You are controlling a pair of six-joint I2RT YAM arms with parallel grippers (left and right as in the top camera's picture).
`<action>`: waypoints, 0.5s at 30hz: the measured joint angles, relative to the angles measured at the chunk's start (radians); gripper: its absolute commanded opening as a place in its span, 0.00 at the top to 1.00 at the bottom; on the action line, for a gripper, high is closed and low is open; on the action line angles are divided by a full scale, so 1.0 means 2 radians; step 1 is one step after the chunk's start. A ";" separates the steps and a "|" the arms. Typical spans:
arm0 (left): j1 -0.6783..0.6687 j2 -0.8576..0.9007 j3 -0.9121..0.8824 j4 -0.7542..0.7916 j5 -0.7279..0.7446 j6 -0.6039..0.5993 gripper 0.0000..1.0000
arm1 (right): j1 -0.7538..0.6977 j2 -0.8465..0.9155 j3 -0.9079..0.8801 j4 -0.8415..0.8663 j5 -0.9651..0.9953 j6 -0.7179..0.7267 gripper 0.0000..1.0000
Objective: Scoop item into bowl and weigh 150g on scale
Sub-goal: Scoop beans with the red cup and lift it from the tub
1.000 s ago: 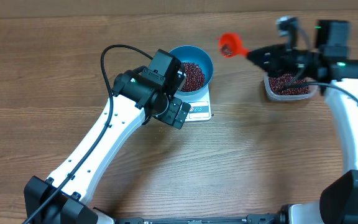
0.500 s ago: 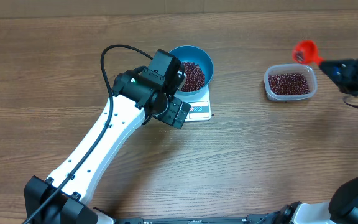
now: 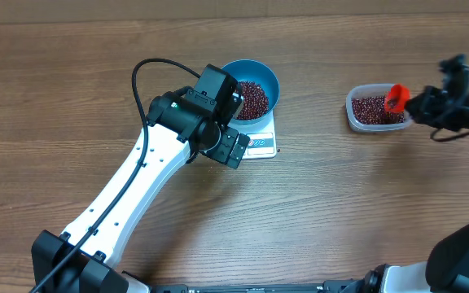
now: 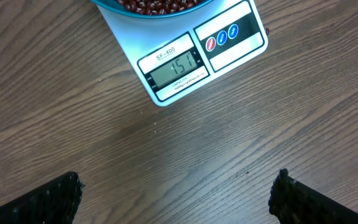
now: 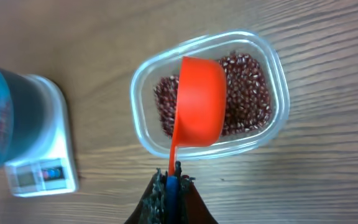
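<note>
A: Surface: wooden table (image 3: 340,203). Where are the beans (image 3: 253,98)?
B: In the blue bowl (image 3: 269,75) on the scale (image 4: 166,68). The display reads 151, so the target looks met.
A: Grippers?
B: The left gripper (image 4: 176,199) hangs open above the table beside the scale. The right gripper (image 5: 169,182) is closed on the scoop (image 5: 197,102) handle. The scoop, earlier beyond the tub (image 5: 229,38), is now over it. Only parking the scoop appears to remain.

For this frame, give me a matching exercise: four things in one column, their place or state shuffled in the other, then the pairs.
1 bowl
2 scoop
3 tub
4 left gripper

A jaws open, above bare table beside the scale
B on the table, right side, with beans in it
C on the scale, with beans in it
D over the tub, handle in the right gripper

Pairs: 1-C, 2-D, 3-B, 4-A
</note>
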 measured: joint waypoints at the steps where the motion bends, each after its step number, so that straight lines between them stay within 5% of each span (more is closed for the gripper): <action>1: 0.000 0.000 0.000 0.000 0.000 0.000 0.01 | 0.017 0.000 0.000 0.001 0.025 -0.001 0.96; 15: 0.000 0.000 0.000 0.000 0.000 0.000 0.00 | 0.118 0.006 0.000 -0.009 0.253 0.003 0.96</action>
